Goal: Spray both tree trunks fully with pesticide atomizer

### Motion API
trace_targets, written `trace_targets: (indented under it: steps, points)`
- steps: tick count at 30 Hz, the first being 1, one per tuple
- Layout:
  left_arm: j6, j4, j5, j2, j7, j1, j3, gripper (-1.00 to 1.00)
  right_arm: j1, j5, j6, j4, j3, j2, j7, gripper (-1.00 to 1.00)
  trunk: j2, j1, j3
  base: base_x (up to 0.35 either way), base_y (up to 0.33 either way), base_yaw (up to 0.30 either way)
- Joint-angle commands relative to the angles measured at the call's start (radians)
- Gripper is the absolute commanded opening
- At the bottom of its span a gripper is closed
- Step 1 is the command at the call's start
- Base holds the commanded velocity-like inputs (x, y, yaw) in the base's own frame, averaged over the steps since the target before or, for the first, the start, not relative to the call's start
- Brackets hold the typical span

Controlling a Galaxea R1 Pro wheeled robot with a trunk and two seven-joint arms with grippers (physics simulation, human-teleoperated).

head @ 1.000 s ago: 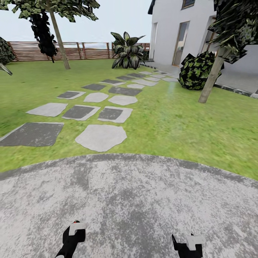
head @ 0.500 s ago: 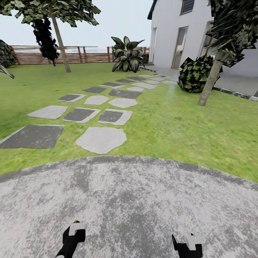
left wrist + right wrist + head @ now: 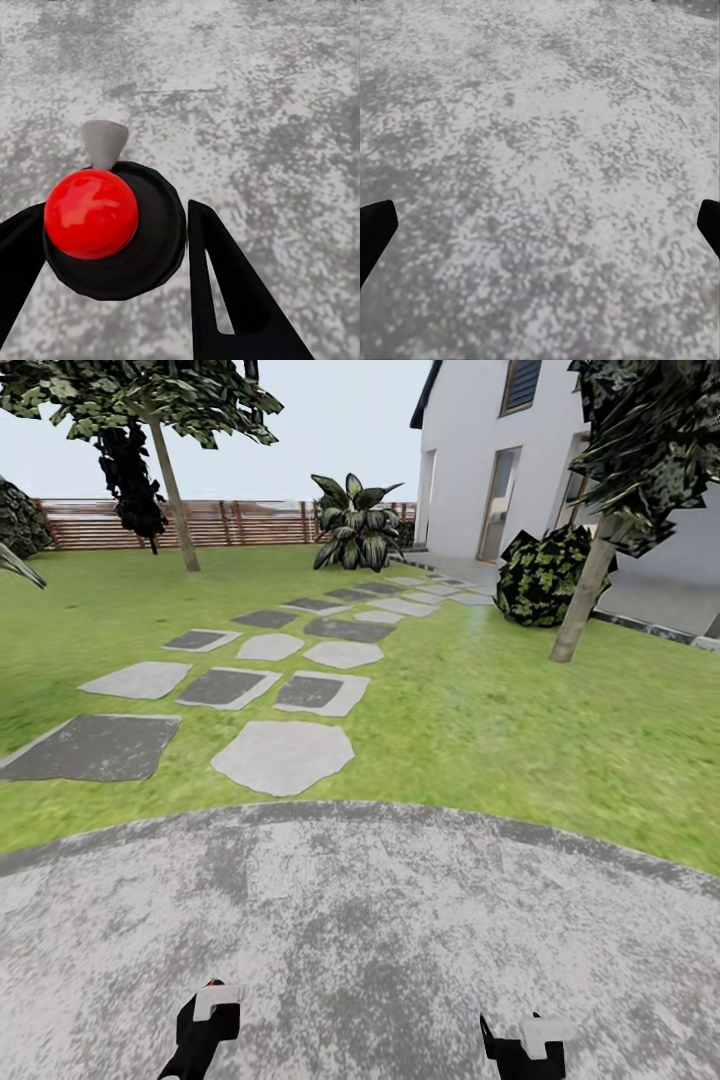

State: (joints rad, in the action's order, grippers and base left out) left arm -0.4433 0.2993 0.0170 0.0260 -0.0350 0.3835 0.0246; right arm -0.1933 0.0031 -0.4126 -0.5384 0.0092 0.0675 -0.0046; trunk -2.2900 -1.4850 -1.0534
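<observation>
A green grass garden lawn (image 3: 480, 710) spreads to a red-brown slatted wooden fence (image 3: 230, 523) and a white house (image 3: 470, 460), crossed by flat grey stepping stones (image 3: 283, 756). Two tall trees with pale trunks (image 3: 172, 490) (image 3: 583, 603) stand well apart. Nearest lies the mottled grey paved floor (image 3: 400, 930). The dark green-black pesticide atomizer (image 3: 112, 229) is held upright above it, red top towards the camera, its pale grey trigger head jutting sideways. It sits between the left end effector's (image 3: 112, 277) fingers. The right end effector (image 3: 540, 225) is spread wide.

Atomizer (image 3: 112, 225) held in left end effector; stepping stones (image 3: 285, 755) ahead; trees (image 3: 165, 470) beyond, left and right.
</observation>
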Motion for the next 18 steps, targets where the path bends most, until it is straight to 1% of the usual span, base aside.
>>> trace_targets:
  steps: [1,4,8,18]
  points:
    - [0.001,0.000,0.000,0.000,0.000,0.000,0.000,-1.00,0.000,0.000,0.000,0.000,0.000,0.000,0.000,1.00,0.000,0.000,0.002,0.018,0.000,0.000]
    - [0.001,0.000,0.000,-0.001,0.000,0.000,0.000,-1.00,0.000,0.000,0.000,0.000,0.000,0.000,0.000,1.00,0.000,0.000,0.006,0.098,0.000,0.000]
    - [0.001,0.000,0.000,-0.001,0.000,0.000,0.000,-1.00,0.000,0.000,0.000,0.000,0.000,0.000,0.000,1.00,0.000,0.000,0.012,0.193,0.071,0.000]
    - [0.002,0.000,0.000,-0.003,-0.001,0.000,0.000,-1.00,0.000,0.000,0.000,0.000,0.001,0.000,0.000,1.00,0.000,0.000,0.028,0.271,0.168,0.000]
